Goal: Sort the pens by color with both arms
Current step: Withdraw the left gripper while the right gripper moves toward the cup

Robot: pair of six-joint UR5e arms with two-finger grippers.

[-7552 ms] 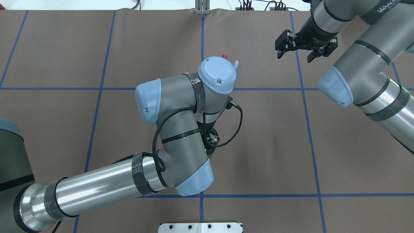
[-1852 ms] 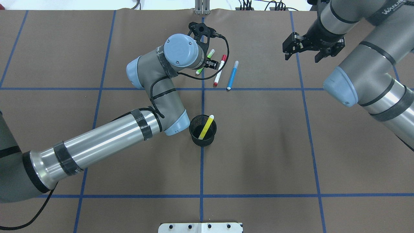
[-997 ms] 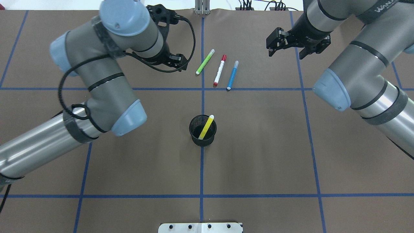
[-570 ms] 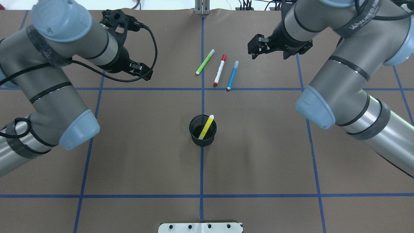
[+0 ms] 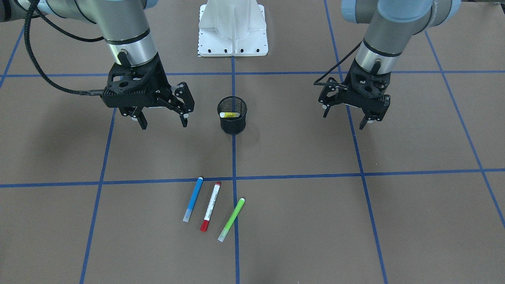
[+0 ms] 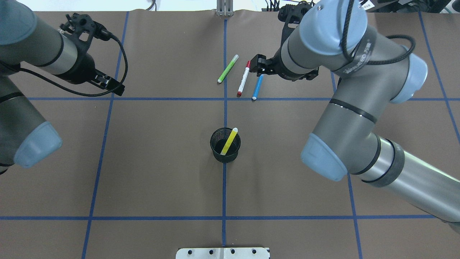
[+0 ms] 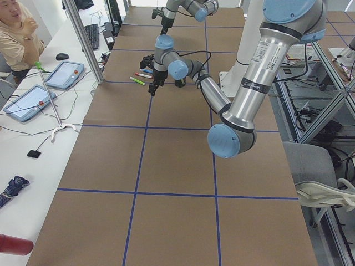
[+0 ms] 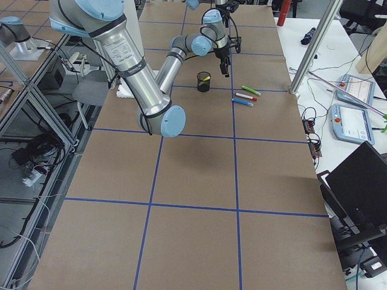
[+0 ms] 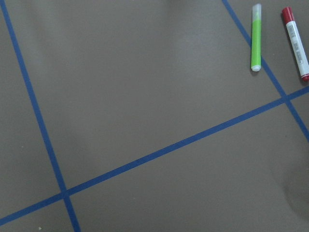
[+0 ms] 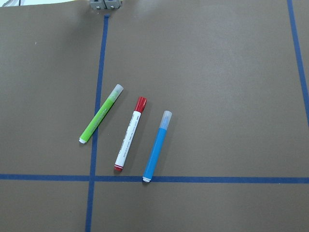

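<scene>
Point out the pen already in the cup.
The yellow pen, leaning inside the mesh cup; the green pen, red pen and blue pen lie flat on the table.

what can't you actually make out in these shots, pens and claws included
- Yellow pen in the black wire-mesh cup: its lower end is lost inside the dark mesh, overhead and front views.
- Blue pen: upper end covered by the right claw, overhead view.
- White-barrelled pen with red ends: label print too small to read, even in the right wrist view.
</scene>
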